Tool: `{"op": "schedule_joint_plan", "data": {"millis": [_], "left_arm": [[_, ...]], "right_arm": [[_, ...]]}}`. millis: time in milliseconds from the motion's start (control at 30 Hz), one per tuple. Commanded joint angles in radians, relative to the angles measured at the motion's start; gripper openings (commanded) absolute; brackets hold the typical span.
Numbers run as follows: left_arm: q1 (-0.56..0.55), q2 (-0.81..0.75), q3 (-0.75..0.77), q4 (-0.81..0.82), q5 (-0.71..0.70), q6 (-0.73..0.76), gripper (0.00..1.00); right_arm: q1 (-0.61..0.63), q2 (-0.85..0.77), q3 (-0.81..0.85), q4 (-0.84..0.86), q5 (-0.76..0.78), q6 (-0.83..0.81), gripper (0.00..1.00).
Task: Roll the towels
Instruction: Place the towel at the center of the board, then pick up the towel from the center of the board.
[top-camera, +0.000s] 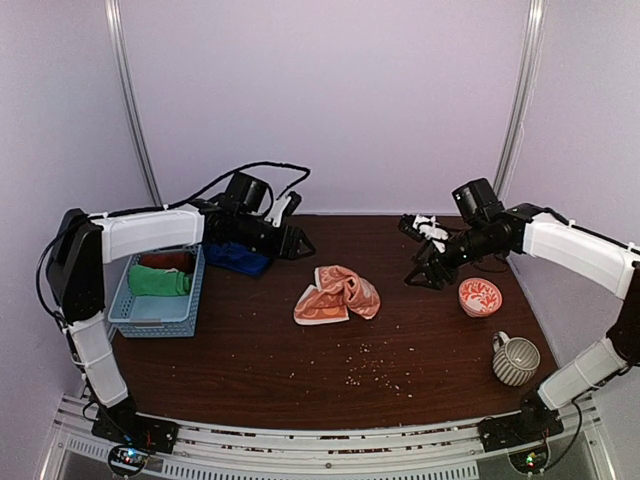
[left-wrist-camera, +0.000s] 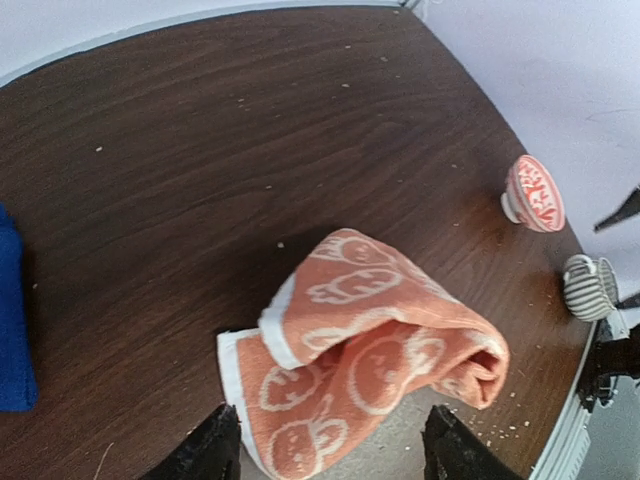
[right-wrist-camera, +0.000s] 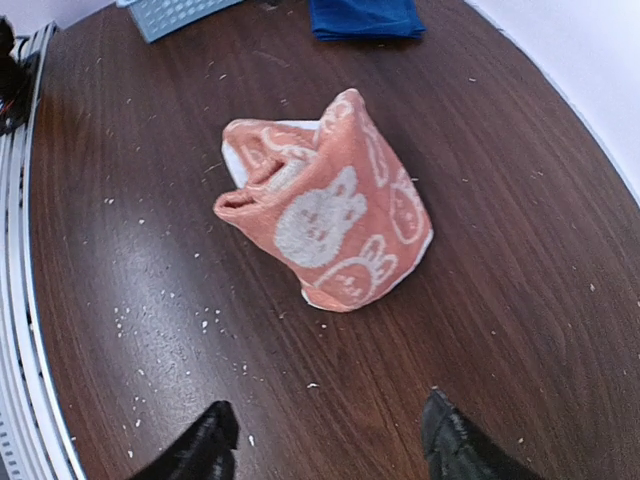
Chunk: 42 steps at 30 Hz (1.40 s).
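An orange towel with a white pattern (top-camera: 338, 294) lies loosely bunched and folded over itself in the middle of the table. My left gripper (top-camera: 296, 243) hovers just behind and left of it, open; in the left wrist view the orange towel (left-wrist-camera: 370, 350) shows past the spread gripper (left-wrist-camera: 330, 458), ungripped. A royal blue towel (top-camera: 238, 259) lies flat under the left arm. My right gripper (top-camera: 420, 277) is open to the right of the orange towel (right-wrist-camera: 325, 215), holding nothing (right-wrist-camera: 330, 445). Green (top-camera: 158, 281) and dark red (top-camera: 167, 261) towels sit in the basket.
A light blue plastic basket (top-camera: 150, 312) stands at the left. An orange-and-white bowl (top-camera: 480, 296) and a striped mug (top-camera: 514, 359) stand at the right. Crumbs are scattered over the front of the dark wooden table (top-camera: 260, 360).
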Motion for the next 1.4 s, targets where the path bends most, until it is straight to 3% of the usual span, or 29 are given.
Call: {"op": "schedule_joint_plan", "data": {"millis": [0,200,400,533,633,733,833,1033,1167,1367], "left_arm": [[0.005,-0.04,-0.031,-0.109,-0.201,0.026,0.63],[0.005,-0.157,-0.282,-0.038,-0.191,-0.034,0.54],[0.004,-0.226,-0.412,0.028,-0.184,-0.079,0.48],[0.005,-0.257,-0.425,0.027,-0.189,-0.079,0.47],[0.004,-0.275,-0.436,0.029,-0.199,-0.075,0.48],[0.005,-0.271,-0.451,0.036,-0.203,-0.067,0.48],[0.005,-0.257,-0.456,0.033,-0.203,-0.061,0.48],[0.005,-0.25,-0.471,0.044,-0.206,-0.048,0.49],[0.004,-0.245,-0.478,0.045,-0.202,-0.046,0.49],[0.005,-0.248,-0.483,0.045,-0.203,-0.047,0.49]], "right_arm": [[0.114,0.047,0.039,-0.088,0.068,-0.095,0.51],[0.284,0.152,0.052,-0.029,0.125,-0.129,0.17],[0.418,0.388,0.171,0.004,0.135,-0.114,0.11],[0.39,0.526,0.3,0.046,0.241,-0.04,0.04],[0.296,0.596,0.419,0.058,0.258,0.033,0.1],[0.219,0.618,0.493,0.076,0.158,0.104,0.16],[0.257,0.611,0.457,0.029,0.119,0.028,0.26],[0.351,0.602,0.327,0.035,0.219,-0.066,0.36],[0.368,0.625,0.331,0.041,0.252,-0.067,0.56],[0.404,0.665,0.347,0.092,0.372,-0.034,0.57]]}}
